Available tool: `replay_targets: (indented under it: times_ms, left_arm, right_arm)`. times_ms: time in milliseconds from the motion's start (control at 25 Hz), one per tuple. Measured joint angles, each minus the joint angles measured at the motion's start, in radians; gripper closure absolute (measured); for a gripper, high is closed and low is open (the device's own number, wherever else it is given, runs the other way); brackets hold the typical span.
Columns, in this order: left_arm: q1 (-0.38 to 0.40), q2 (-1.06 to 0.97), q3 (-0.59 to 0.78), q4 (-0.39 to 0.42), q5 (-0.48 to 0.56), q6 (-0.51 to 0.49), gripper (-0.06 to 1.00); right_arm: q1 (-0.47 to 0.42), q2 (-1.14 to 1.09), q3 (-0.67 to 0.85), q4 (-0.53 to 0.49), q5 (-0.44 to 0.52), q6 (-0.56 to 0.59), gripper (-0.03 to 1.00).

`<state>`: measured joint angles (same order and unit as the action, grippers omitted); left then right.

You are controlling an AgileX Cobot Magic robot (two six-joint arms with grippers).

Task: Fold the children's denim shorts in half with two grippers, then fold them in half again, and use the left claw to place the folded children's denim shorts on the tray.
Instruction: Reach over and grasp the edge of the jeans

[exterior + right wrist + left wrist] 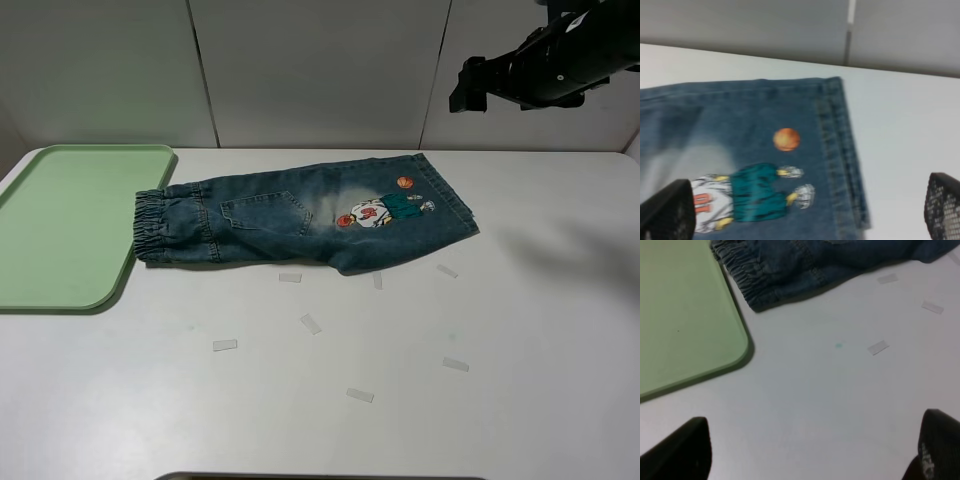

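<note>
Denim shorts (300, 215) stretch lengthwise away from the tray (60, 230).
Waistband meets the tray's rim, hem points away; left claw (812, 445) and right gripper (805, 207) both gape, empty.

The right arm (560, 55) is black and hangs raised in the air, above and beyond the hem end of the shorts (300, 215), its tip pointing back toward them. The right gripper (805, 212) hovers over that hem end, well clear of the cloth, jaws spread wide; its two dark fingers (670, 212) show mesh-like pads and hold nothing. The left gripper (810, 455) hangs high, off the waistband end of the shorts and apart from it. Its black fingers (682, 452) are also spread wide, with nothing between them.
</note>
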<state>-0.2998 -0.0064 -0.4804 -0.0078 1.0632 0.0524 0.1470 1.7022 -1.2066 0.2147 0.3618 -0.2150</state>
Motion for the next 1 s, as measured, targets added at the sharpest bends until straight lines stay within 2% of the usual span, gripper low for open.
replay_targets:
  times_ms: [200, 400, 720, 1000]
  left_arm:
    - [0.0, 0.0, 0.0, 0.0, 0.0, 0.0, 0.13]
    - [0.0, 0.0, 0.0, 0.0, 0.0, 0.0, 0.13]
    - [0.0, 0.0, 0.0, 0.0, 0.0, 0.0, 0.13]
    - [0.0, 0.0, 0.0, 0.0, 0.0, 0.0, 0.13]
  right_arm:
    - [-0.049, 0.172, -0.179, 0.01, 0.181, -0.021, 0.27]
    - [-0.073, 0.328, -0.299, 0.011, 0.279, -0.022, 0.27]
    - [-0.074, 0.494, -0.406, 0.025, 0.303, -0.059, 0.27]
    - [-0.074, 0.559, -0.416, 0.026, 0.282, -0.073, 0.27]
